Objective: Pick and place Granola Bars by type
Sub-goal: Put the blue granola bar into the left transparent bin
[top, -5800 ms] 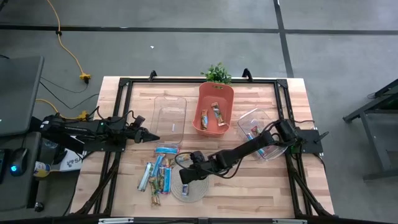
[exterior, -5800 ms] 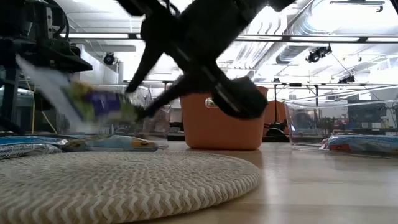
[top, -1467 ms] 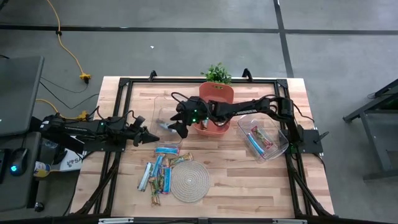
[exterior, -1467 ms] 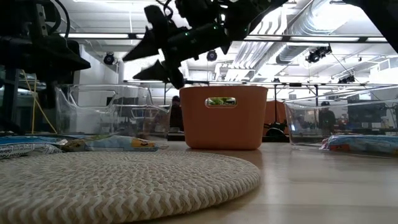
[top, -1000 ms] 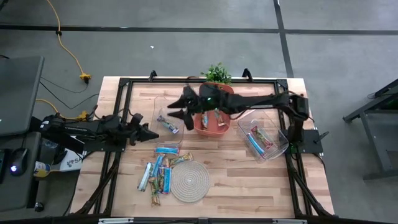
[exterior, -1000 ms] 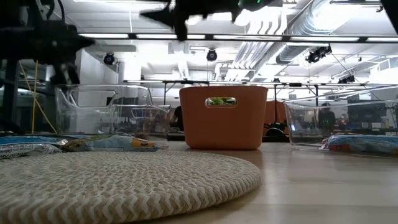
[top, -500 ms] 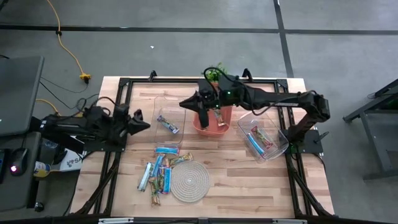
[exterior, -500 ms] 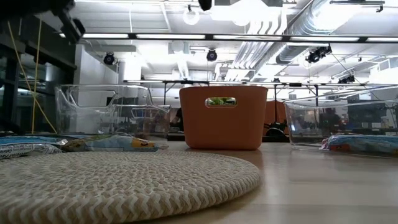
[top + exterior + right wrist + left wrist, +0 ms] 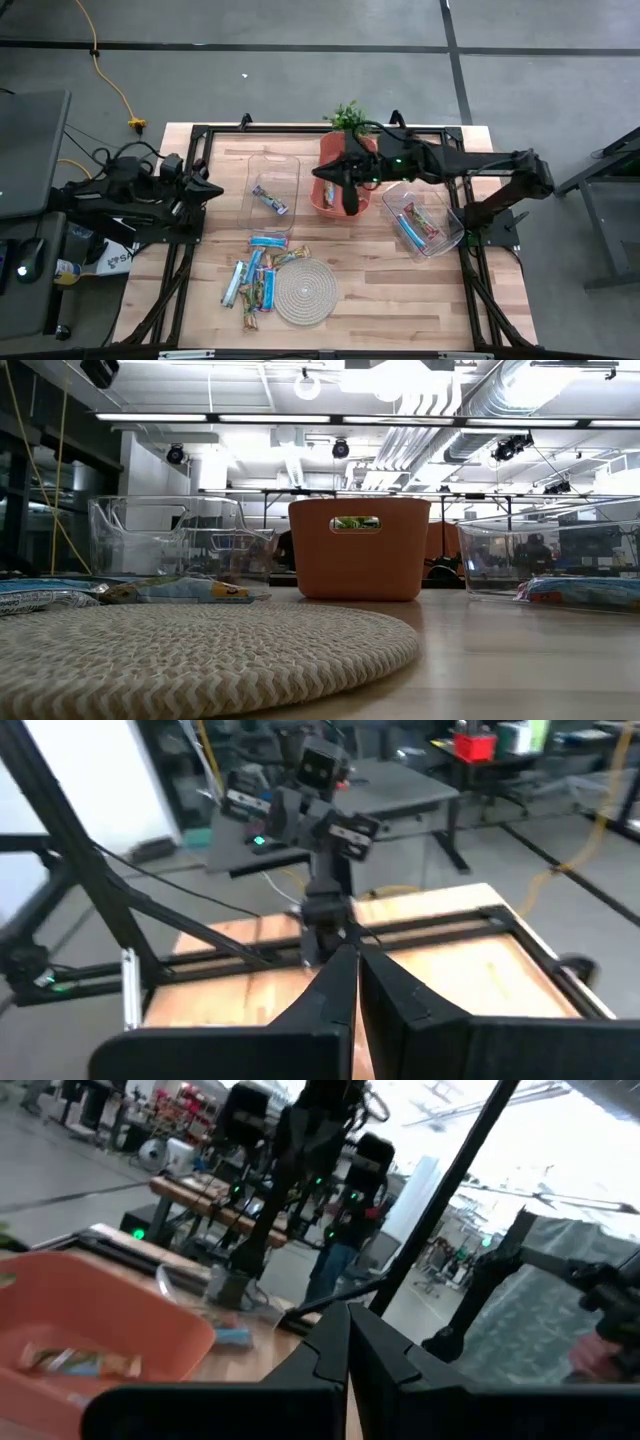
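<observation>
Sorted: you have granola bars in the clear bin (image 9: 273,187), orange basket (image 9: 340,196) and right clear tub (image 9: 424,218).
Left: loose bars (image 9: 255,275) lower left of centre on the bench (image 9: 380,280).
Right gripper (image 9: 347,203): closed, empty, over the basket.
Left gripper (image 9: 212,189): closed, empty, left edge.

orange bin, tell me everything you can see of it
The orange bin is a smooth, plastic-looking tub with rounded corners, slightly tapered walls and a slot handle cut in its side. It stands upright on the wooden table, at the far middle, between two clear containers, just in front of a small green plant. A couple of granola bars lie inside. The right gripper, shut and empty, hangs high over its left rim.
</observation>
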Action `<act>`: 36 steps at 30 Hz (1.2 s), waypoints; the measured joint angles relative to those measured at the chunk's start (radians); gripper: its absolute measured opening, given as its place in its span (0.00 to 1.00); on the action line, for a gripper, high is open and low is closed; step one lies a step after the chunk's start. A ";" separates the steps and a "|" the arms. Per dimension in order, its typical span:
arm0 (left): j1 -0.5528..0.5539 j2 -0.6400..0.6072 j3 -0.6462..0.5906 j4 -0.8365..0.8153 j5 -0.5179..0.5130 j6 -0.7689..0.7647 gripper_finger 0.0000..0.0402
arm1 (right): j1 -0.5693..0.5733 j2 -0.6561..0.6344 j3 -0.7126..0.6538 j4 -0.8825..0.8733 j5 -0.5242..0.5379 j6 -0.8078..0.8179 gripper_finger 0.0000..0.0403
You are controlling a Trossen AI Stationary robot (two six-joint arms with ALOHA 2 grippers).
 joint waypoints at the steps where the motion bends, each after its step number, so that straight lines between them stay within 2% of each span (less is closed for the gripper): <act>1: 0.000 0.000 0.003 -0.012 -0.002 -0.001 0.00 | 0.011 -0.017 0.000 -0.027 0.028 0.000 0.00; 6: 0.000 0.000 0.005 -0.028 -0.001 -0.015 0.00 | 0.075 -0.145 -0.088 -0.034 0.168 0.008 0.00; 16: 0.000 0.000 0.014 -0.056 0.007 -0.045 0.00 | 0.243 -0.537 -0.612 0.336 0.428 0.098 0.00; 21: 0.000 0.027 0.181 -0.343 0.004 -0.046 0.00 | 0.300 -0.650 -0.766 0.447 0.531 0.117 0.00; 25: 0.000 0.091 0.408 -0.591 -0.078 -0.059 0.00 | 0.323 -0.707 -0.837 0.468 0.574 0.128 0.00; 29: 0.000 0.193 0.596 -0.816 -0.167 -0.156 0.00 | 0.336 -0.746 -0.868 0.464 0.619 0.128 0.00; 33: 0.000 0.301 0.681 -1.011 -0.198 -0.340 0.00 | 0.348 -0.783 -0.871 0.385 0.704 0.139 0.00; 36: 0.000 0.370 0.686 -1.116 -0.151 -0.430 0.00 | 0.359 -0.826 -0.871 0.323 0.708 0.143 0.00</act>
